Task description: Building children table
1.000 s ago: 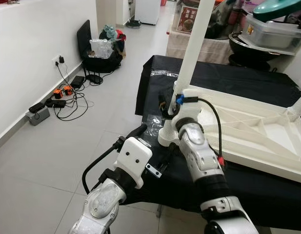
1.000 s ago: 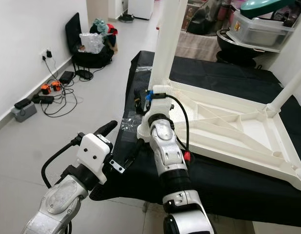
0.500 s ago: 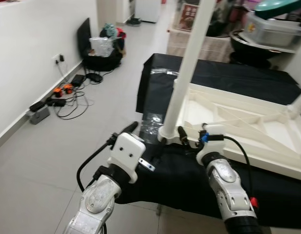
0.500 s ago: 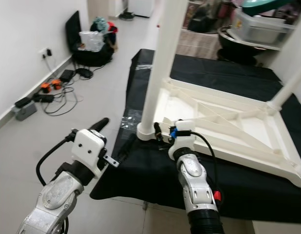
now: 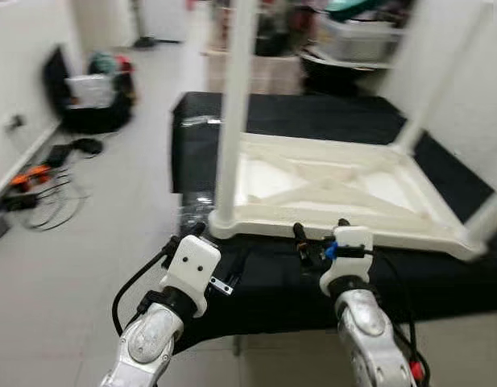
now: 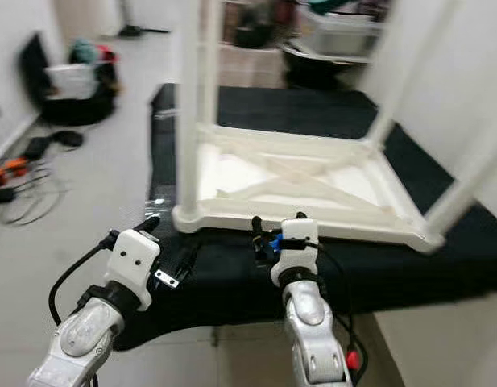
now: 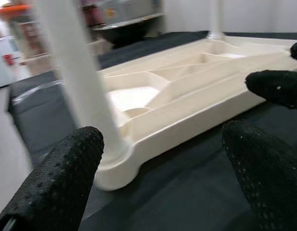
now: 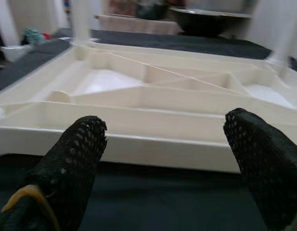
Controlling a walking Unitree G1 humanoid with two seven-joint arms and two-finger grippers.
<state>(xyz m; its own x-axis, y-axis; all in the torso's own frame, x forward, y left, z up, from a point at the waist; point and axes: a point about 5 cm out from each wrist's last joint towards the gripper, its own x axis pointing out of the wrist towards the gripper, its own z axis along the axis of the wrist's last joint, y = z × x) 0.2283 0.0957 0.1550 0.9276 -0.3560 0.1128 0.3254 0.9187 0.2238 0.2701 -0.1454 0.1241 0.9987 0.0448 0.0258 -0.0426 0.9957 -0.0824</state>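
The cream moulded-plastic children's table top [image 5: 337,189] lies upside down on the black cloth-covered table [image 5: 272,278], ribbed underside up, with round white tubular legs standing from its corners; the near-left leg [image 5: 230,121] is seated in its socket.

The left end effector [image 7: 162,168] hangs open and empty just off the near-left corner. The right end effector [image 8: 167,159] is likewise open and empty, facing the near long edge without touching it.

Judgement: the step in hand appears to be grasping the table top's near edge, likely to lift or turn it. To do it well, close on the rim with both end effectors, and move them together.

The plastic is smooth, rigid and likely slippery. The cloth is matte and may slide. The fingers [image 7: 57,187] are dimpled black rubber.
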